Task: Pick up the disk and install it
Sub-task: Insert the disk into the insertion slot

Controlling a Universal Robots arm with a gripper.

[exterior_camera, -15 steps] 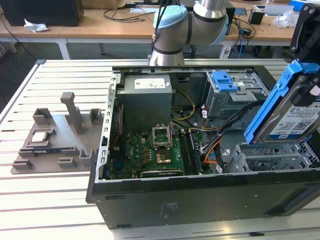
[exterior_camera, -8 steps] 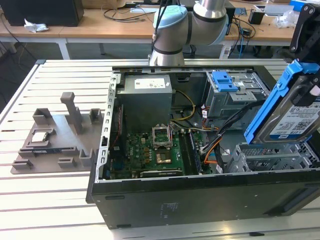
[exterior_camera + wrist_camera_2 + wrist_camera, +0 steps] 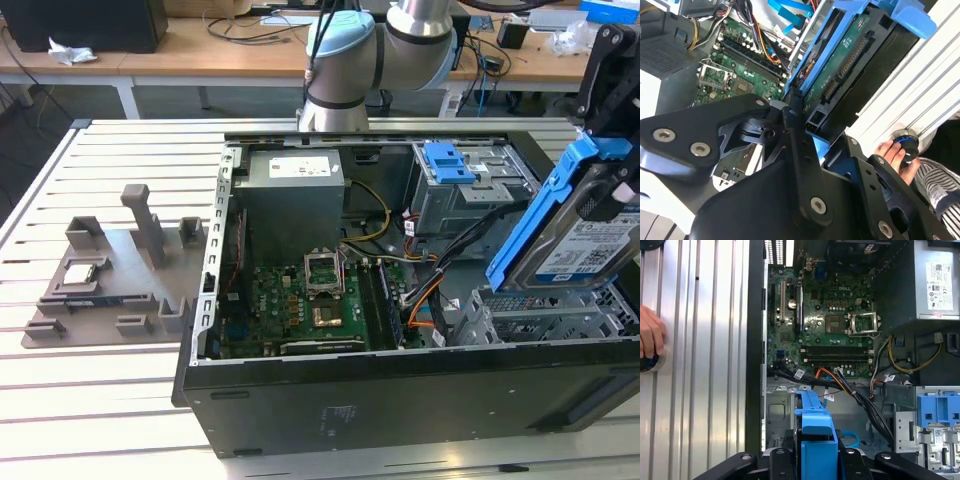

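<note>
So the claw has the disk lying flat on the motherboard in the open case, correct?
Not quite. The claw does hold the disk, but the exterior view shows it tilted on edge, up over the drive bay at that view's right end of the open case. It is not lying on the motherboard, which sits uncovered further toward that view's left.

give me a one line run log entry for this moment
phase: carrying | gripper: shut on disk | disk: tilted, above drive bay of open pc case | installed: not yet
</note>
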